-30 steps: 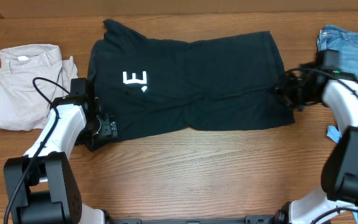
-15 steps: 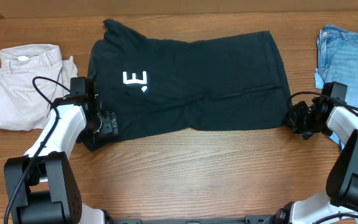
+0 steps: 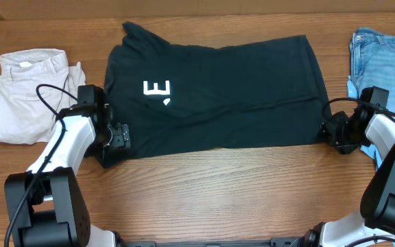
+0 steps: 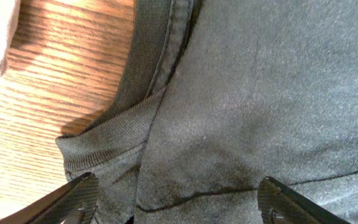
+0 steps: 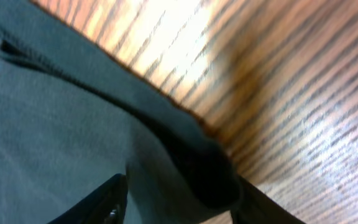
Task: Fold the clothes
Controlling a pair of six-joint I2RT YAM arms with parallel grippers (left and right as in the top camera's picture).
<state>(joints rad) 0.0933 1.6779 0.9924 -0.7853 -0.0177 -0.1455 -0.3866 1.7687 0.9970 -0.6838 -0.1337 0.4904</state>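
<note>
Black T-shirt flat on worktop. Left fingers apart over ribbed edge, near-left corner. Right fingers apart astride right hem.

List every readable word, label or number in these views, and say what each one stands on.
"E": a single white letter, seen reversed, on the black T-shirt; no other letters show.
Nothing readable on the jeans, on the beige trousers, or in either wrist view.

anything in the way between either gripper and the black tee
Nothing visible. The left gripper is at the collar of the T-shirt, the right gripper at its hem corner; the jeans and trousers lie off to the sides.
</note>
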